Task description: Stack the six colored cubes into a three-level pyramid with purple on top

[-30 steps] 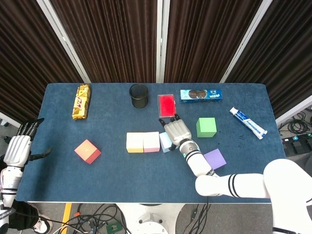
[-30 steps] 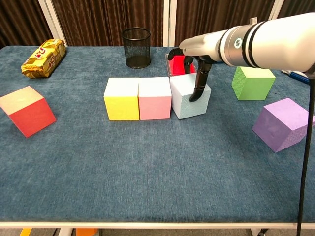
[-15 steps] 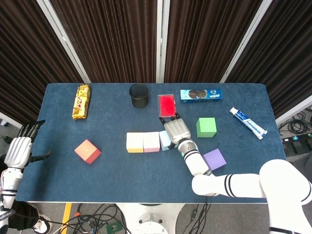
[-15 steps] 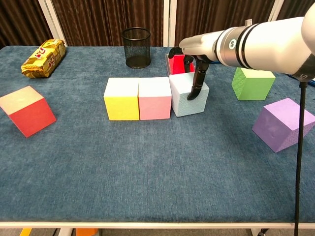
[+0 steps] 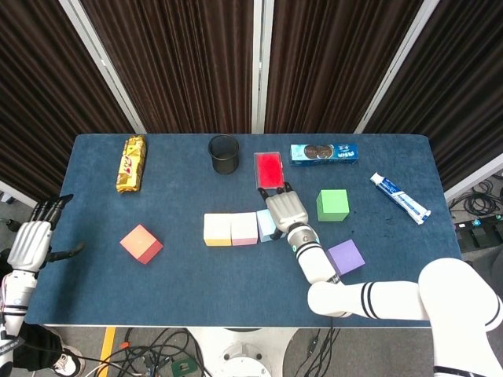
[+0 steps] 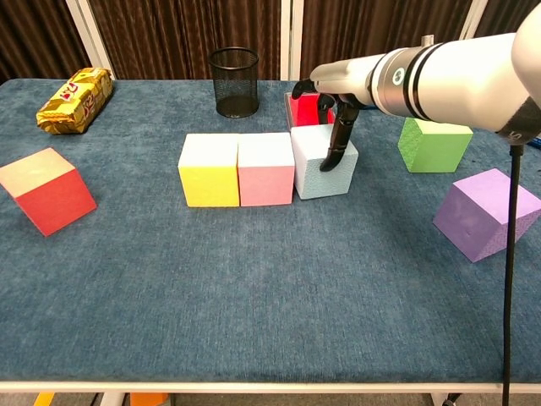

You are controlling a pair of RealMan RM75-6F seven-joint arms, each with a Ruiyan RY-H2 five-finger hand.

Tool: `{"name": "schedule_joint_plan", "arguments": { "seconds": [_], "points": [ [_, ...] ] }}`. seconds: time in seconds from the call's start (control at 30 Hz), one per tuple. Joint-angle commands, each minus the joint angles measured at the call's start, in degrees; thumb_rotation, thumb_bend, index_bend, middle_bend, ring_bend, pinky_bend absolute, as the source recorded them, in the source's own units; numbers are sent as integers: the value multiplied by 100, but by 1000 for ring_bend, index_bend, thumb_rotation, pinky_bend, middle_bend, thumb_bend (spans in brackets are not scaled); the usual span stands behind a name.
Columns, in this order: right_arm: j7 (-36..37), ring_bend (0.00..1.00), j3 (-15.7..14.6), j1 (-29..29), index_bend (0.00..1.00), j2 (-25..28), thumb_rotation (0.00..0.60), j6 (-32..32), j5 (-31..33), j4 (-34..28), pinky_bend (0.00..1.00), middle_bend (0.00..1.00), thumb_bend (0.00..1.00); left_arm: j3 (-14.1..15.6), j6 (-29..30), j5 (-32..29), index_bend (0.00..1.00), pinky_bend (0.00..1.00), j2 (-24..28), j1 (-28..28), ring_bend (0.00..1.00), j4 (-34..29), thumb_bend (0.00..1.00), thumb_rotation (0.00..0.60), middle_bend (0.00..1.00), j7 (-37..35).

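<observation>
The right hand [image 6: 331,110] rests over the light blue cube [image 6: 324,163], thumb draped down its front face and pressing against it rather than closing round it; whether anything grips the far side cannot be told. That cube sits touching the pink cube [image 6: 266,169], which touches the yellow cube [image 6: 210,170], so the three make a row near the middle of the worktop [image 6: 254,296], though the blue one looks turned slightly out of line. The left hand [image 5: 30,243] hangs off the worktop's edge at nine o'clock, fingers spread, holding nothing. The green cube [image 6: 434,142] lies at about two o'clock from the row, the purple cube [image 6: 488,211] at four o'clock, and the red cube [image 6: 47,190] well apart at nine o'clock. The risk here is a push delivered off-centre: it could twist the blue cube further or shove the whole row sideways, leaving a crooked base on which the second level would sit badly. Lifting the fingers carelessly might also drag the cube back out.
</observation>
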Motion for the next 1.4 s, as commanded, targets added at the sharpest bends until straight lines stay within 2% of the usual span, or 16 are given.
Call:
{"name": "schedule_joint_plan", "arguments": {
  "seconds": [0.03, 1.23, 1.33, 1.4],
  "points": [
    [-11, 145, 17, -17, 0, -11, 600, 36, 24, -3, 0, 646, 77, 7, 2, 15, 76, 57, 2, -2, 0, 11, 199, 600, 89, -5],
    [-300, 155, 252, -81, 0, -333, 600, 190, 183, 94, 0, 648, 76, 41, -34, 24, 77, 57, 46, 5, 0, -4, 200, 600, 89, -31],
    [-360, 151, 243, -81, 0, -305, 600, 149, 276, 57, 0, 593, 54, 41, -28, 30, 77, 57, 50, 4, 0, -7, 199, 600, 89, -31],
    [-374, 125, 255, -82, 0, -266, 600, 117, 313, 18, 0, 462, 31, 43, -28, 34, 77, 57, 54, 3, 0, -12, 199, 600, 89, -27]
  ]
}}
